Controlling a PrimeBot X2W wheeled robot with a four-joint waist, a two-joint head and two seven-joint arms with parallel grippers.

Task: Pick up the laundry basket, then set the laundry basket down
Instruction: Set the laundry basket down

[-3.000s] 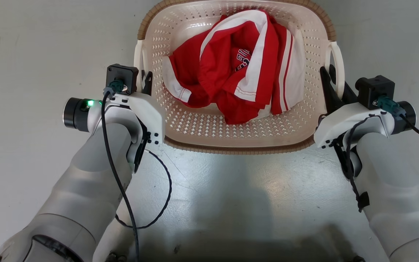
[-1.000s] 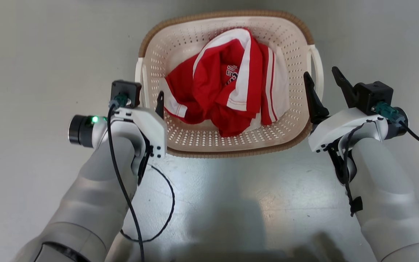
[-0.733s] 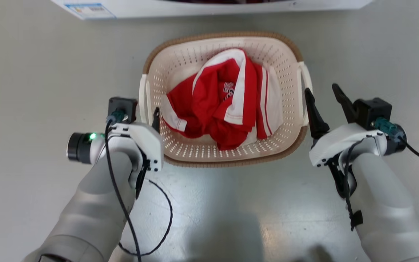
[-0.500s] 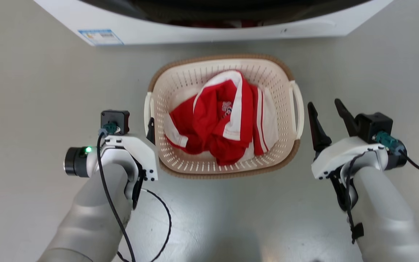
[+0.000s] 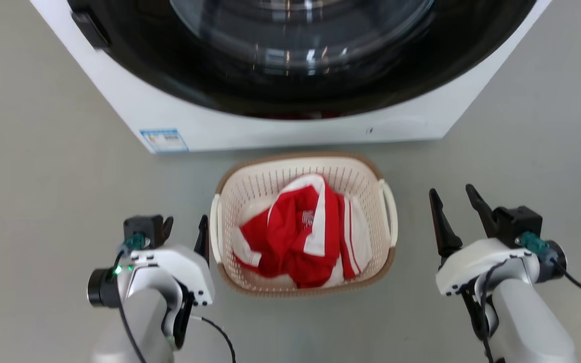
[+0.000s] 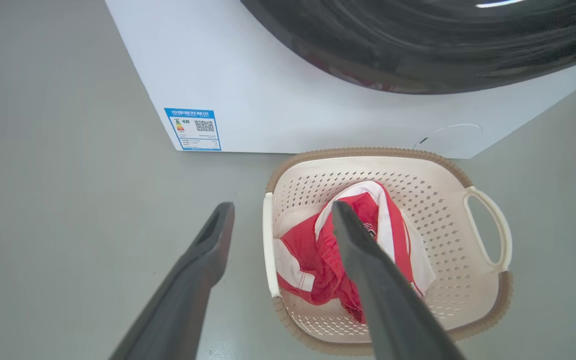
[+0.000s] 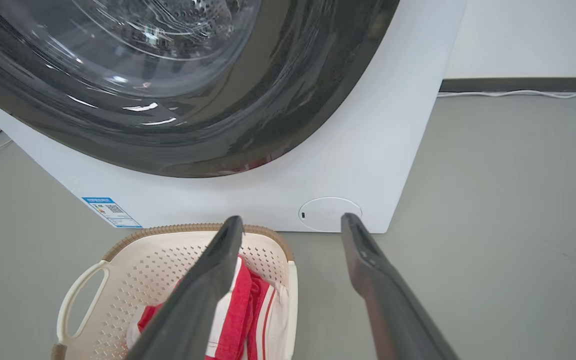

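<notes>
I'm seeing the laundry basket (image 5: 301,293) sitting on the floor (image 5: 43,212), just near of the washing machine (image 5: 280,132), with a red and white garment (image 5: 295,237) lying bunched inside. Left claw (image 5: 185,228) is hanging released and gripping nothing, just beside the left loop handle (image 5: 215,223). Right claw (image 5: 450,193) is also gaping wide and empty, a bit apart from the right loop handle (image 5: 390,212). I'm judging the load as light: thin perforated plastic plus one soft garment. The walls are probably flexing if squeezed, while the woven-look rim is looking stiffer. The smooth plastic may be slipping in a weak pinch. I'm reckoning the best hold is one claw clamping each white handle, with both sides lifting evenly so the basket isn't tipping.
</notes>
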